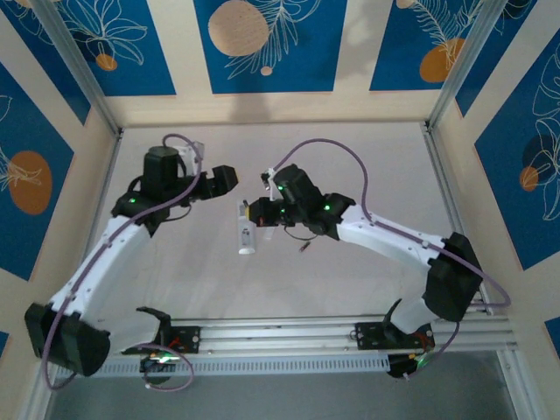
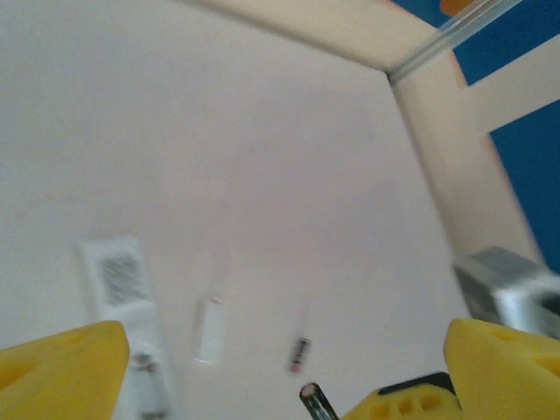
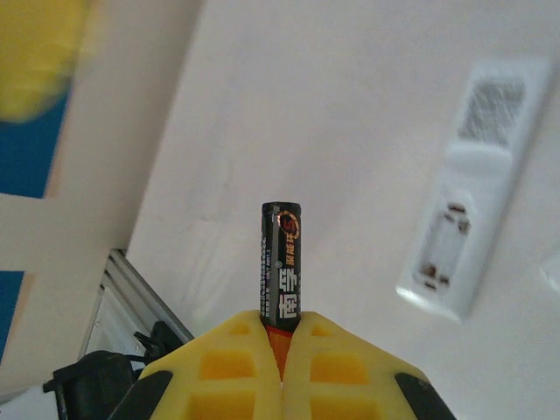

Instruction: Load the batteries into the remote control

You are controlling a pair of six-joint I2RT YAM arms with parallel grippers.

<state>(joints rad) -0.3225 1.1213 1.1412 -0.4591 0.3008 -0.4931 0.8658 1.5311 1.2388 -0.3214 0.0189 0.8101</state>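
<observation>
Jaws on your right gripper (image 3: pixel 281 337) clench a battery (image 3: pixel 281 254) by its end, left gripper (image 2: pixel 280 367) gapes; that shallow hold could pivot against the remote control (image 3: pixel 455 245).

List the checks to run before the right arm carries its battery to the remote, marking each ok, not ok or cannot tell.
1. Grip: right gripper shut on one battery, which stands upright in the grip: ok.
2. Bay: remote control lies back up, compartment open and empty: ok.
3. Cover lies on the table beside the remote, off the bay: ok.
4. Remote steadied: left gripper open, holding nothing: not ok.
5. Second battery lies loose on the table, apart from the remote: ok.
6. Polarity against the bay's contacts: cannot tell.
</observation>
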